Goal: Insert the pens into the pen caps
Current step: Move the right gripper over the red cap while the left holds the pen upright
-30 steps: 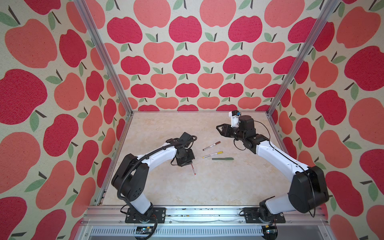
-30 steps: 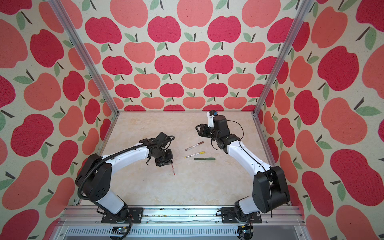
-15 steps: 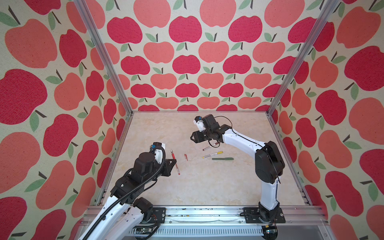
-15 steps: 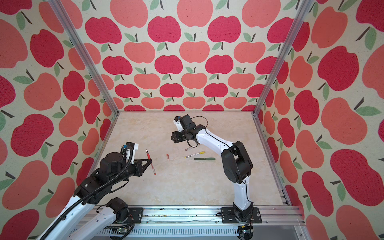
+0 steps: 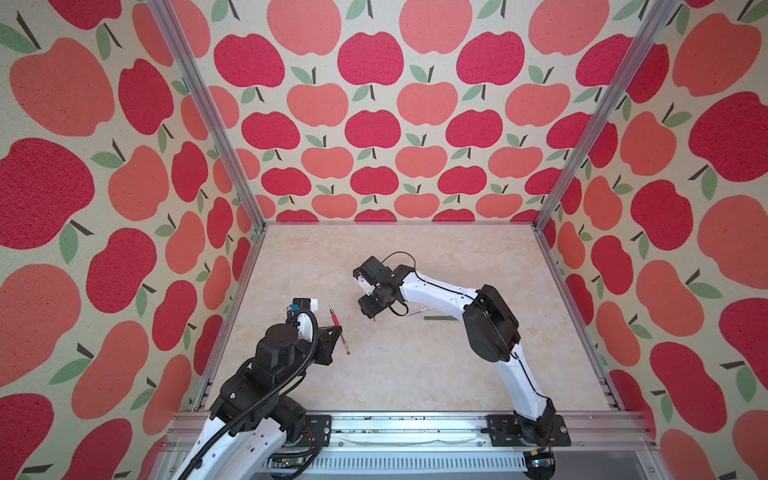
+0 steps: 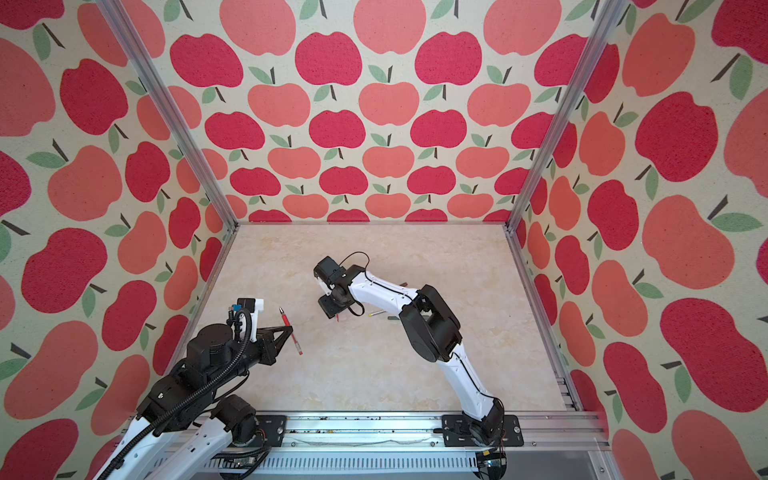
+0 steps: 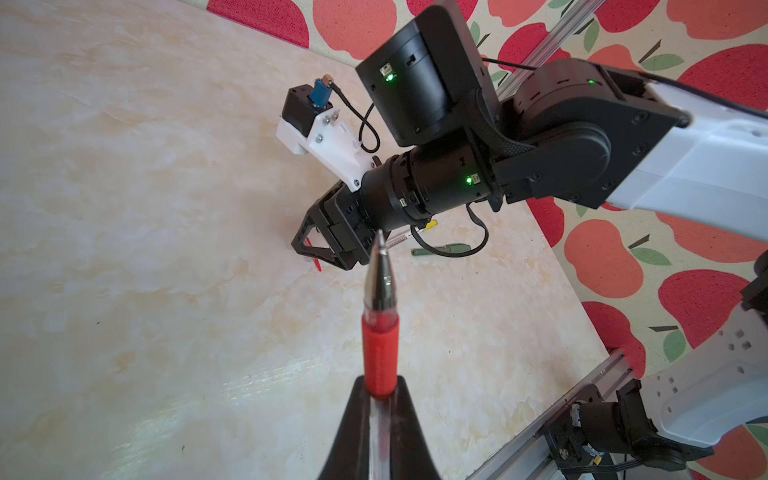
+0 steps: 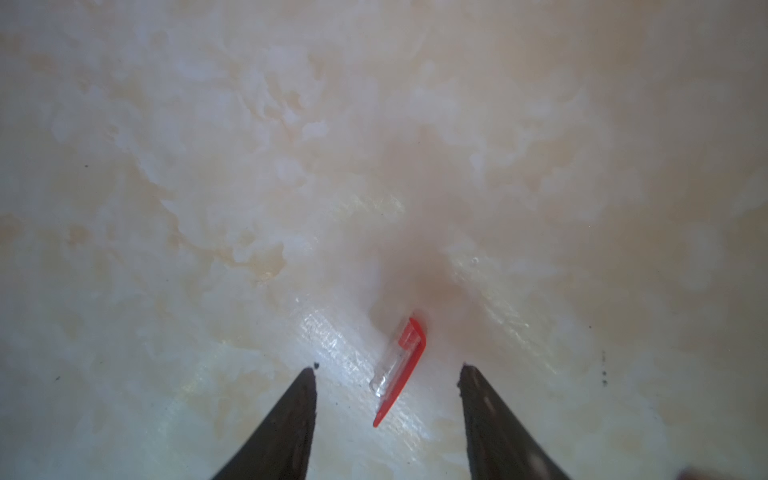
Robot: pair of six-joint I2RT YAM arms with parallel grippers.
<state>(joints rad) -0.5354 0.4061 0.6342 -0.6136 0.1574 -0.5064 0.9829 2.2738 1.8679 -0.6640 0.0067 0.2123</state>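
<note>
**Red pen and its cap, pick-up stage.** Within the last second the left gripper (image 5: 337,331) has lifted the red pen (image 7: 379,345) off the table (image 5: 415,374) and drawn it back toward its own base. Its jaws are clamped on the clear barrel just behind the red rubber sleeve, and the silver tip points away, free. The right gripper (image 8: 386,368) has swung in from the far right and now hangs low over the red cap (image 8: 405,353). Its jaws are open, one on each side of the cap, neither touching. The pen is secured; the cap is not yet picked up. The cap lies flat: a short clear tube with a red end and a red clip alongside. A green pen (image 5: 440,318) lies nearby, partly hidden by the right arm.
</note>
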